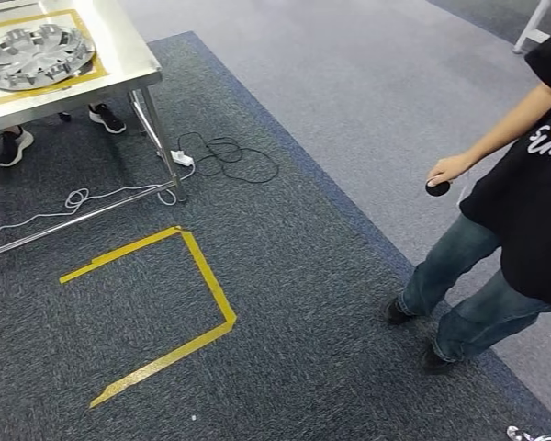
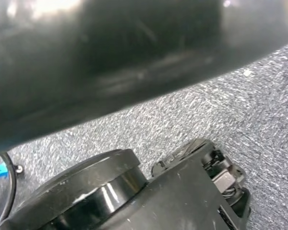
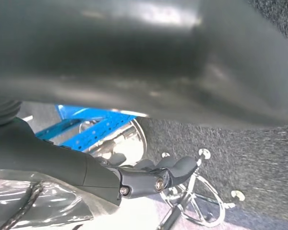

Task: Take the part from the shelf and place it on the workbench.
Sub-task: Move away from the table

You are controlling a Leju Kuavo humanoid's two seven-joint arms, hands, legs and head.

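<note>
We look down on a dark grey carpet (image 1: 308, 303) that borders a paler floor (image 1: 370, 83). At the right stands a person (image 1: 515, 211) in a black shirt and jeans, one arm held out. A steel workbench (image 1: 120, 55) fills the upper left corner, and a pair of shoes (image 1: 106, 118) shows beneath it. A three-sided outline of yellow tape (image 1: 210, 285) lies on the carpet just in front of the bench. The part (image 1: 37, 55), a round silver piece with spokes, lies flat on the workbench inside a yellow-taped square. Black and white cables (image 1: 224, 161) trail over the carpet by the bench leg, next to a white power strip (image 1: 183, 158). The person's hand holds a small black disc (image 1: 437, 188). From the right wrist we see the right hand (image 3: 153, 177) with its dark fingers stretched forward and lightly bent. Beyond them are a blue perforated rack (image 3: 99, 127) and a chrome star-shaped base (image 3: 197, 201). We cannot tell whether those fingers grasp anything, nor how the left hand's fingers lie.
</note>
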